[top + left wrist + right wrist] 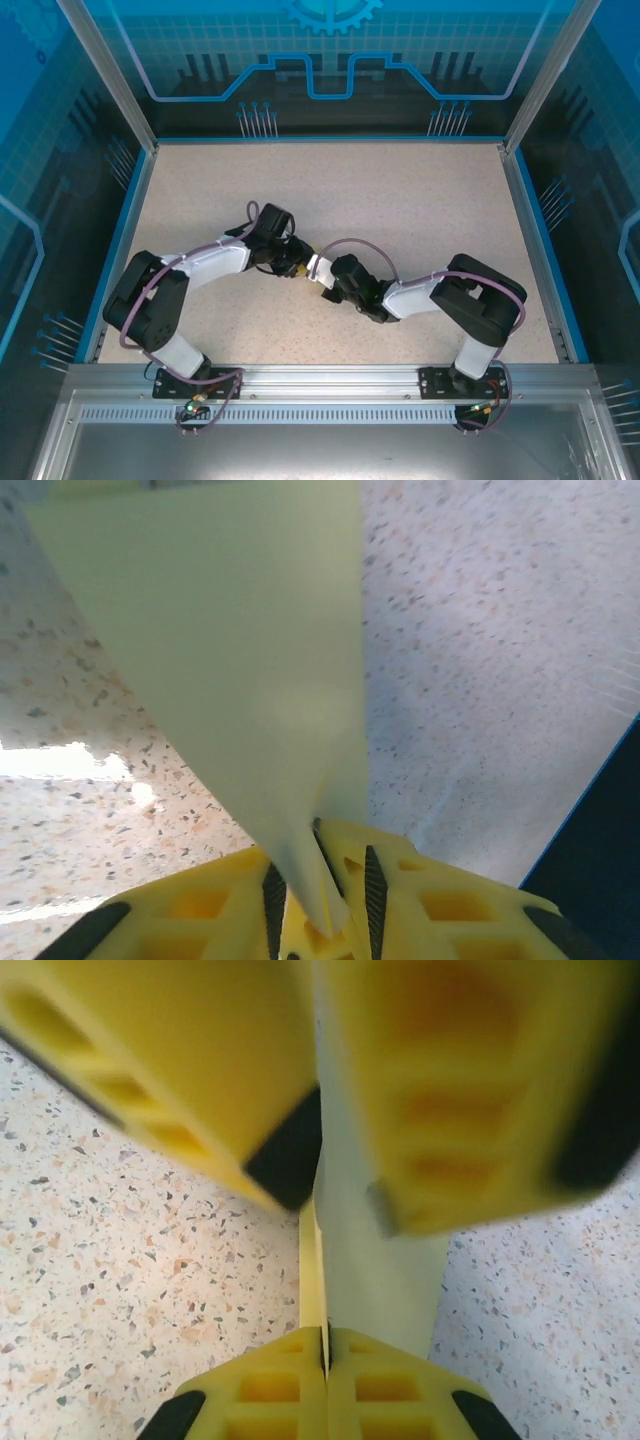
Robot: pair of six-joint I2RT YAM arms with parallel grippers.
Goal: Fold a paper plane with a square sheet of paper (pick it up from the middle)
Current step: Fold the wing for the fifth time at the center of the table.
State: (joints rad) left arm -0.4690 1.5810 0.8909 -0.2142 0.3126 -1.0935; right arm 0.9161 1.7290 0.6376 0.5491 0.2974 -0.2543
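Table point(420, 200): speckled beige top; blue rim point(326, 139) along the far and side edges, glazed blue walls beyond it; metal rail point(330, 378) along the near edge, where my bases are bolted. Both my arms bend inward and meet near the middle of the top; bare surface on every side of them, widest toward the far rim; both wrists well apart from the rim.

Paper plane point(250, 660): pale yellow, plain, folded into a long taper; wide end away from my left wrist, narrow end pointing down into my left gripper point(321, 885); it sits between the two grippers, over the centre of the table; one long edge straight and crisp, surface smooth.

Left gripper: fingers apart, the narrow tip in the gap between them; whether a pad touches the paper I cannot tell. Right gripper point(326, 1345): fingers together, clamped on a thin edge of the paper plane, which runs straight into the seam between them.

Around: my left fingers point(200, 1070) loom blurred and close before the right wrist camera, just beyond the clamped edge; the grippers stand nearly nose to nose, each crowding the other.
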